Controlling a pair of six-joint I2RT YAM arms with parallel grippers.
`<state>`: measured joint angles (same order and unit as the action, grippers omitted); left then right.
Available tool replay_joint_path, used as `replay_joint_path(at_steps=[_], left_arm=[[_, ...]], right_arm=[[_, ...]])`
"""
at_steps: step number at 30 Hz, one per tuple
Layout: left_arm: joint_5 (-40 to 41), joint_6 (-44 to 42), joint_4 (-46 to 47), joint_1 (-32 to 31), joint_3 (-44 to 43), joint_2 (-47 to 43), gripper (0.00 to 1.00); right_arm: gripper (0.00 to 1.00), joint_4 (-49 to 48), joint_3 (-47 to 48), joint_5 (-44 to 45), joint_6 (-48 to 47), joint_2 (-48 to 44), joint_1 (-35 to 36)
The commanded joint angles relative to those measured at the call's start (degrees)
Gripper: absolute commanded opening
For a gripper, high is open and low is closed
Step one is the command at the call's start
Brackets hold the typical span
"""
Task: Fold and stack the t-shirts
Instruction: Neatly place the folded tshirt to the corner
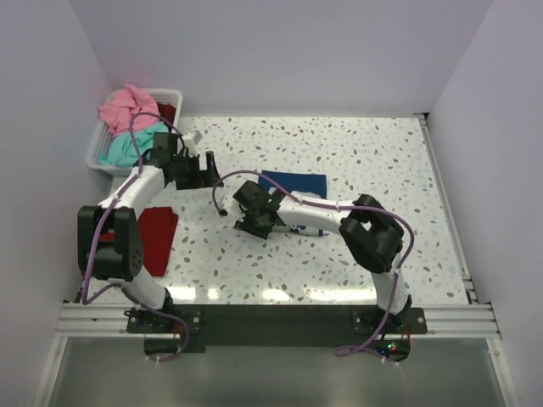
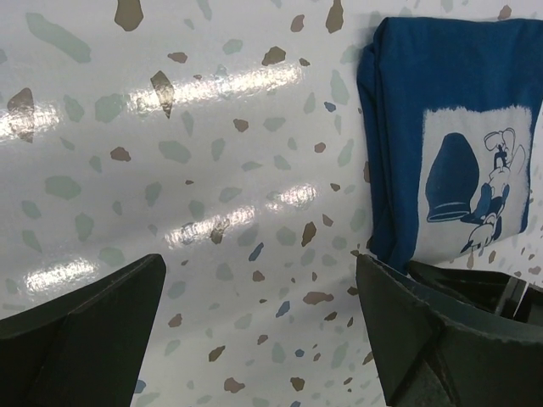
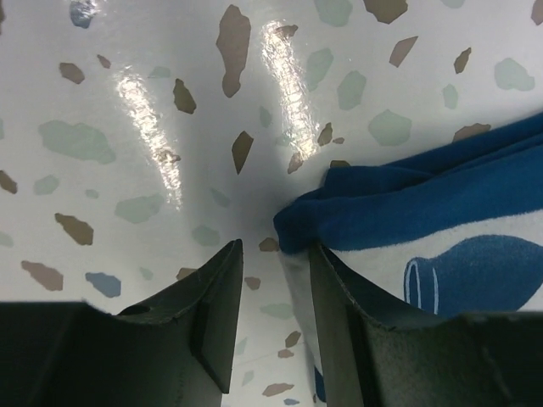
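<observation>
Dark red t-shirt appears only from above.

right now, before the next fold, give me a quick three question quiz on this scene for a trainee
1. True or false: the left gripper is shut on the navy t-shirt.
2. Which pair lies in the white basket? A pink t-shirt and teal t-shirt; B navy and pink; C navy and teal.
3. Which gripper sits at a corner of the navy t-shirt?
Key: 1 false, it is open over the table; 2 A; 3 the right gripper.
</observation>
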<state>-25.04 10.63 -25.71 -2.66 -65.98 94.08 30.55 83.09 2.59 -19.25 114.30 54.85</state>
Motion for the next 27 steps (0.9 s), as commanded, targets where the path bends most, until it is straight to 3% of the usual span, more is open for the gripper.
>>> replay_joint_path(at_steps=[1, 6, 7, 9, 12, 15, 17, 18, 27], left_arm=[[1.2, 1.7, 3.4, 0.5, 1.2, -1.1, 1.00], [0.5, 2.7, 6.8, 0.5, 3.6, -2.1, 1.00], [-0.2, 3.1, 7.7, 0.4, 4.0, -2.1, 1.00], [-5.0, 3.9, 8.1, 0.5, 5.5, -1.5, 1.00], [-15.2, 10.6, 15.0, 0.3, 12.3, -1.0, 1.00], [-18.8, 17.7, 27.6, -1.6, 17.9, 0.0, 1.00], [-19.0, 21.2, 32.4, -2.9, 19.0, 1.5, 1.00], [-19.3, 27.8, 41.3, -4.4, 22.7, 3.0, 1.00], [-19.5, 46.6, 65.3, -8.3, 27.0, 10.5, 1.00]], right_arm=[[0.41, -4.2, 0.6, 2.2, -2.3, 1.9, 0.3], [0.27, -6.2, -2.8, 3.0, -4.4, 4.3, 0.3], [0.14, -6.5, -3.5, 3.1, -4.6, 4.0, 0.2], [0.01, -5.7, -4.4, 2.2, -4.7, 1.5, -0.2], [0.00, -4.2, -4.5, -0.4, -5.0, -3.2, -1.1], [0.00, -2.0, -2.6, -4.2, -4.4, -5.8, -3.6], [0.00, -1.2, -2.0, -6.2, -3.6, -6.7, -6.1], [0.00, -1.3, -2.6, -12.2, -2.9, -8.4, -9.6], [0.00, -0.6, -4.2, -19.6, -3.2, -10.8, -13.5]])
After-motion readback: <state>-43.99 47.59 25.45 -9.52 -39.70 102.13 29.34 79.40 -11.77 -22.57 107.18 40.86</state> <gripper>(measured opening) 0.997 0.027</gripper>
